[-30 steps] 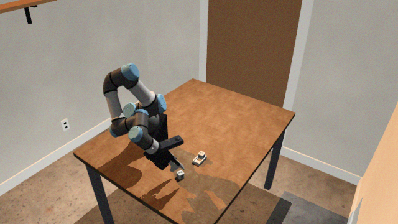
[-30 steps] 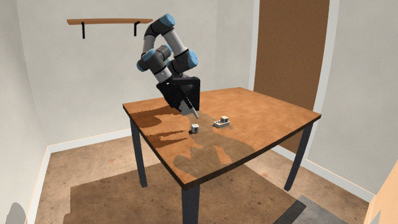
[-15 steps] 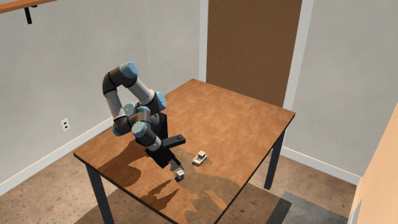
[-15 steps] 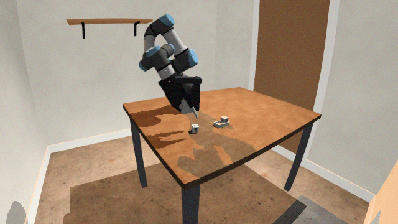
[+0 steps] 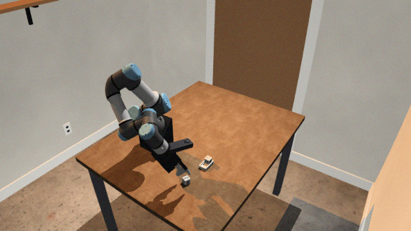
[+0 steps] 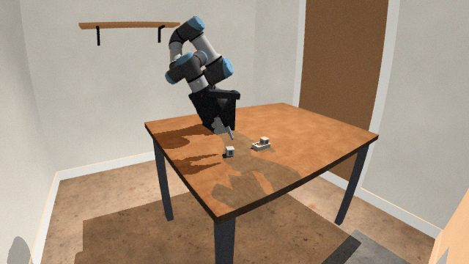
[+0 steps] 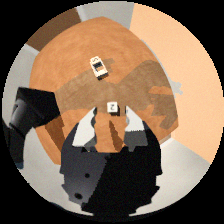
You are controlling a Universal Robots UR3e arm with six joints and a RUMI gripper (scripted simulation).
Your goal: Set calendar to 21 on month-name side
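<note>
Hovering, jaws parted around nothing, the black angular gripper (image 5: 183,171) (image 6: 224,136) (image 7: 110,106) tilts above a white cube (image 5: 186,180) (image 6: 229,151) (image 7: 112,107); the pale tray (image 5: 203,167) (image 6: 261,147) (image 7: 102,74) sits nearer the mottled brown table's (image 5: 237,112) (image 6: 293,125) (image 7: 75,55) door-side edge.

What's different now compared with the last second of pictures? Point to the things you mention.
The arm's wrist (image 5: 146,131) (image 6: 185,59) has shifted up and to the right in the top and exterior views, tipping the gripper (image 5: 185,173) (image 6: 226,136) (image 7: 110,106) slightly more upright. Nothing was taken hold of or let go. The loose cube (image 5: 185,180) (image 6: 229,151) (image 7: 112,107), the tray (image 5: 202,168) (image 6: 261,147) (image 7: 102,75) and its cube (image 5: 208,159) (image 6: 264,141) (image 7: 94,60) stayed put.
</note>
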